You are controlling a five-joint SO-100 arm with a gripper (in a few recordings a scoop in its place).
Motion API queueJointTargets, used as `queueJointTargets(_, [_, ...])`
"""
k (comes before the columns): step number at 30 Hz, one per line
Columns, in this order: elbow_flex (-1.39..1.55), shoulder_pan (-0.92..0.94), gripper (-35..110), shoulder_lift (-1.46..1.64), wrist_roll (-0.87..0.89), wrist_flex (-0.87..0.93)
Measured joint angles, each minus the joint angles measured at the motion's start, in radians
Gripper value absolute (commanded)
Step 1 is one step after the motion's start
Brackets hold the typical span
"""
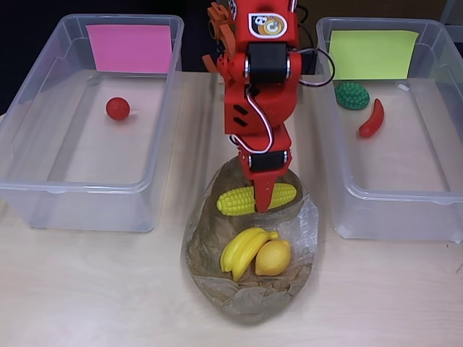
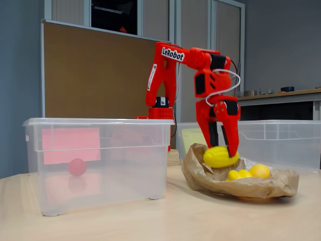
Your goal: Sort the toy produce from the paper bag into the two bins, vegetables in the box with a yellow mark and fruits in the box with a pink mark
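Observation:
A crumpled paper bag lies open on the table between the two bins. In it lie a yellow corn cob, a banana and a lemon. My red gripper reaches down into the bag, its fingers shut on the corn cob, which sits slightly raised in the fixed view. The pink-marked bin holds a red round fruit. The yellow-marked bin holds a green vegetable and a red chilli.
The arm's base stands behind the bag between the bins. Bare wooden table runs along the front of the bins and around the bag.

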Motion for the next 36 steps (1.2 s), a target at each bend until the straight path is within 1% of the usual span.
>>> queueJointTargets(5, [-0.064, 0.0, 6, 0.195, 0.002, 0.12])
queueJointTargets(9, [-0.078, -0.023, 6, 0.367, 0.057, 0.156])
queueJointTargets(12, [-0.078, -0.091, 6, 0.488, 0.132, 0.201])
queueJointTargets(15, [-0.072, -0.192, 6, 0.592, 0.247, 0.241])
queueJointTargets(19, [-0.006, -0.351, 7, 0.713, 0.456, 0.281])
queueJointTargets(21, [0.069, -0.442, 8, 0.785, 0.612, 0.282])
queueJointTargets(25, [0.267, -0.612, 8, 0.881, 1.012, 0.261])
queueJointTargets(28, [0.417, -0.756, 8, 0.916, 1.362, 0.219])
queueJointTargets(33, [0.537, -0.963, 8, 0.914, 1.99, 0.153])
queueJointTargets(36, [0.577, -1.04, 9, 0.89, 2.287, 0.126])
